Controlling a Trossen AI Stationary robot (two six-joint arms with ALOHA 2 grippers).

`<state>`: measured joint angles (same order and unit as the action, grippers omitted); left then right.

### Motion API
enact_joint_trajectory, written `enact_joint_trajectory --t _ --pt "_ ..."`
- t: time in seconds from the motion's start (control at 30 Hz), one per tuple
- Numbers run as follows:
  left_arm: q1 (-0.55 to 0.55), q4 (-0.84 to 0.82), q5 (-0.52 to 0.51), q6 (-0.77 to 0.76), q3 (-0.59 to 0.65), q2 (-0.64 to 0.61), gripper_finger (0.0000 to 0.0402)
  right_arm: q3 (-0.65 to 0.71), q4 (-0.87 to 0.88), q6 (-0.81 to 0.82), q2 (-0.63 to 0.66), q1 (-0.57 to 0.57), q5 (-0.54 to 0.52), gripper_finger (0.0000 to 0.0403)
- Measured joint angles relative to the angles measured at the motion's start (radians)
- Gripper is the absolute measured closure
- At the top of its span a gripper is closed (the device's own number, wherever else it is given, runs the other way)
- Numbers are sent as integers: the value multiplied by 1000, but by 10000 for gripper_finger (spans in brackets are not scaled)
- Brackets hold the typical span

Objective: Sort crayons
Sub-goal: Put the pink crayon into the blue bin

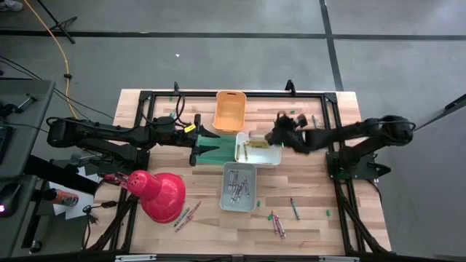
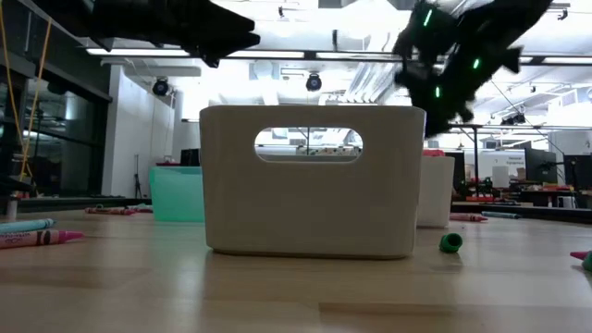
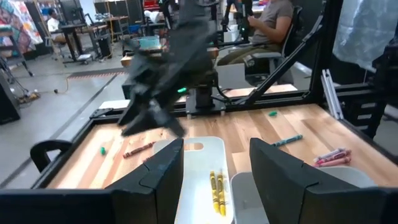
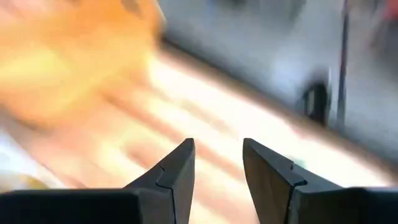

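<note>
High view: the left gripper is held over the green bin, fingers spread and empty. The right gripper is raised above the desk just beside the white bin, fingers parted, nothing between them. Yellow crayons are seen in the white bin, grey ones in the grey bin, and loose crayons are scattered near the front edge. The orange bin is set behind.

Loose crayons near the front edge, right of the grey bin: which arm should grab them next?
Probably right. Those crayons lie on the right arm's side; the right claw is open and empty above the white bin. The left claw sits over the green bin, farther away.
</note>
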<state>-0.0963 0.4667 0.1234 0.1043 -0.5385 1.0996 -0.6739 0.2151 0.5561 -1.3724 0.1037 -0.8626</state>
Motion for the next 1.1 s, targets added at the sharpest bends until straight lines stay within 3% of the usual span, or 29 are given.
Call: enact_joint_trajectory --t 0.17,0.33,0.47,0.53,0.73,1.1 --pt "0 -7 0 -9 0 0 231 1 105 48 30 283 328 272" --pt "0 -16 0 12 0 0 231 0 145 18 46 473 412 272" --pt "-1 -30 0 24 0 0 231 0 241 -14 31 594 691 272" --pt "-1 -30 0 33 0 0 231 0 272 -37 28 625 762 272" --pt "-1 -29 0 37 0 0 231 0 356 -85 19 636 780 272" --pt "-1 -28 0 37 0 0 231 0 268 -91 -99 614 781 272"
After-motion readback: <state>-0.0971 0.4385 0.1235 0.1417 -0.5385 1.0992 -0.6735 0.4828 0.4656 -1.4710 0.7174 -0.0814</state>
